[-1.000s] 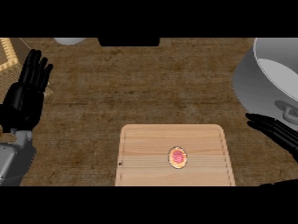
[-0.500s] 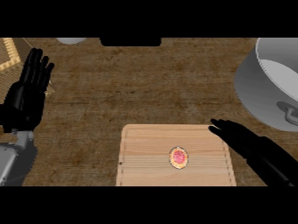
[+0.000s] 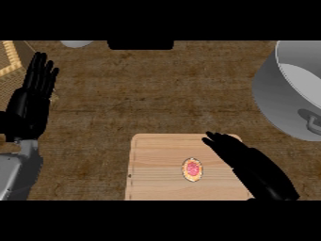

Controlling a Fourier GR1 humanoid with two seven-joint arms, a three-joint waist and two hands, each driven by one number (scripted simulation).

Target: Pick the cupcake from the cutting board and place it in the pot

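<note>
Black right hand (image 3: 259, 173) is reaching in over the right part of the cutting board (image 3: 156, 155), fingers straight and close together, holding nothing. Can't tell whether it's touching the wood.

Cupcake (image 3: 193, 169) is sitting on the board just left of that hand, approx. beside the fingers rather than under them, pink top facing up.

Risk 1: hand is lying alongside the cake, not around it. Curling from this spot is prob. going to shove it left across the smooth wood or tip it, w/ nothing on the far side to stop it.

Risk 2: it's small and likely soft on top, so fingers closing from above could be squashing it instead of gripping the sides.

Risk 3: pot (image 3: 270, 101) is standing far right on the counter (image 3: 156, 89), well apart from the board, w/ a tall wall and a handle facing the board. A low carry could be knocking the rim or handle.

Left hand (image 3: 32, 99) is resting open at far left, fingers up, right beside the woven basket.
</note>
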